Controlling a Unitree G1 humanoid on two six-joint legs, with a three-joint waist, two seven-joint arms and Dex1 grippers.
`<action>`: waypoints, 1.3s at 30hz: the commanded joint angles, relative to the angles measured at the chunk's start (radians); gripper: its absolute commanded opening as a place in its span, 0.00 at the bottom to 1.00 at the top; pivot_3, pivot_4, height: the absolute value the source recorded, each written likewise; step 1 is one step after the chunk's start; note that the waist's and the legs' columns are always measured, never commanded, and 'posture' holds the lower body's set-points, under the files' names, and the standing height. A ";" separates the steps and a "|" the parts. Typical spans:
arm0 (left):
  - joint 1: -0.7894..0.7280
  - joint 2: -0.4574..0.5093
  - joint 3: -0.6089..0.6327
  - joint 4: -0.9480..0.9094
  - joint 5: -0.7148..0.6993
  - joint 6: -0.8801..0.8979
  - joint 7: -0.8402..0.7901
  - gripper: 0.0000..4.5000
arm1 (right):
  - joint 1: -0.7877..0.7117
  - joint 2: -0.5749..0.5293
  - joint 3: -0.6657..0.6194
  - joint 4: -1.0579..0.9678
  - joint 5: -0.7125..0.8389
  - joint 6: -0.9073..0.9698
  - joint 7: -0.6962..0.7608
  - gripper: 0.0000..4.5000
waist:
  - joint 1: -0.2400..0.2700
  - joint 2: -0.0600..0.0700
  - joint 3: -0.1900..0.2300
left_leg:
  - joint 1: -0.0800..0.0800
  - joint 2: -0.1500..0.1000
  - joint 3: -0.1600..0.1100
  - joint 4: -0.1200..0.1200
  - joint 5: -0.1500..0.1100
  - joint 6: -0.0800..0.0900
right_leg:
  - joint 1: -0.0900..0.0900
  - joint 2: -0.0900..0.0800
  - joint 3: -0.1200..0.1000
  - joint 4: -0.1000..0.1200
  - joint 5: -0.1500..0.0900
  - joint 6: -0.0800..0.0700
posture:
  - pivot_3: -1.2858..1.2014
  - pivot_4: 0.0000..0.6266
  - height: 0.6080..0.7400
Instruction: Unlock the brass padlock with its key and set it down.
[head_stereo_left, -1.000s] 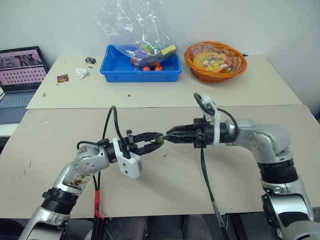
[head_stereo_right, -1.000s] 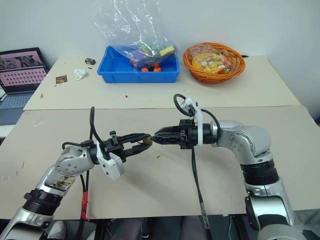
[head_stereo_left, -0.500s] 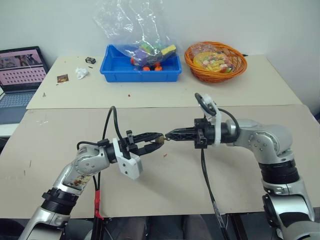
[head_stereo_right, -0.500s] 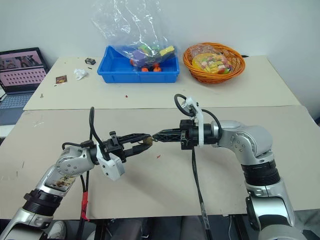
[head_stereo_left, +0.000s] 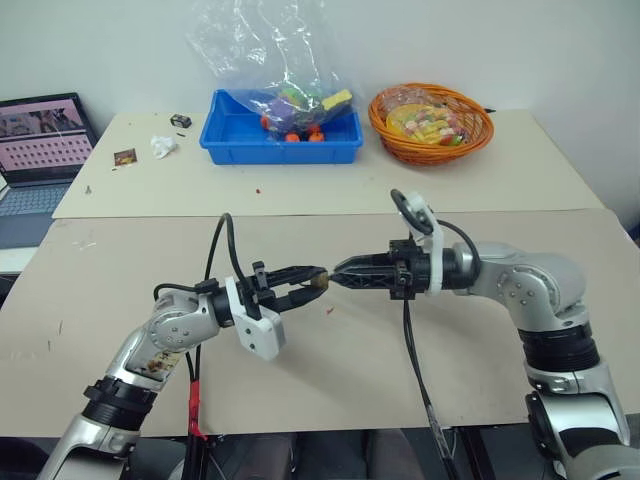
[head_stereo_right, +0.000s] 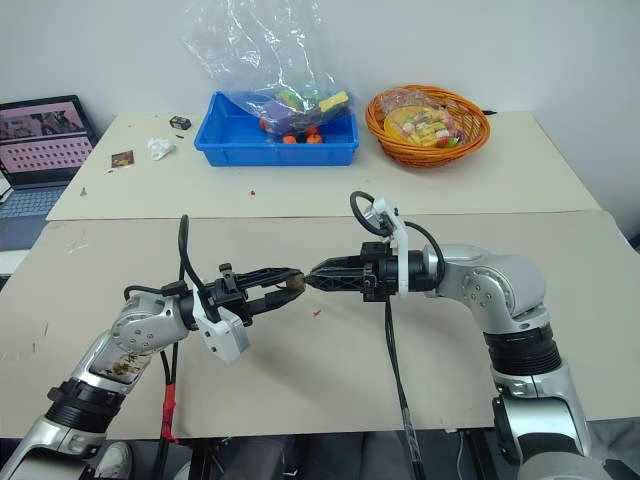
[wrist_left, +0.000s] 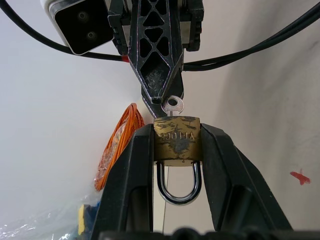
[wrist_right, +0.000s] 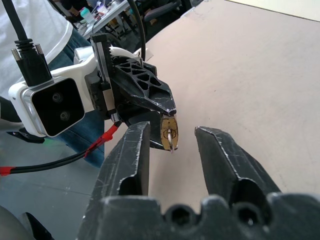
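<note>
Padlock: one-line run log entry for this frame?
left gripper: shut on brass padlock | key: in lock | right gripper: open around key | shackle: closed

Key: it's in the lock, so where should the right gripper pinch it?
Pinch the key's ring head, the one part protruding from the brass padlock that the left gripper clamps. Come head-on along the key's axis, right gripper fingers astride its flat faces.
</note>
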 joint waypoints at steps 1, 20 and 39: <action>-0.005 0.001 0.020 -0.030 -0.021 -0.005 0.017 0.19 | -0.004 -0.002 -0.026 -0.030 0.015 -0.007 0.004 0.38 | 0.000 0.000 0.000 | 0.000 0.000 0.000 0.000 0.000 0.000 | 0.000 0.000 0.000 0.000 0.000 0.000 | 0.52 0.24 1.00; -0.009 -0.004 0.018 -0.038 -0.020 0.004 0.018 0.19 | 0.015 -0.004 -0.036 -0.030 0.032 0.002 0.009 0.38 | -0.003 0.000 0.000 | 0.000 0.000 0.000 0.000 0.000 0.000 | 0.000 0.000 0.000 0.000 0.000 0.000 | 0.52 0.24 1.00; -0.018 -0.007 0.017 -0.043 -0.023 0.015 0.016 0.19 | 0.016 -0.002 -0.040 -0.034 0.035 0.012 0.006 0.01 | -0.004 0.000 0.000 | 0.000 0.000 0.000 0.000 0.000 0.000 | 0.000 0.000 0.000 0.000 0.000 0.000 | 0.52 0.24 1.00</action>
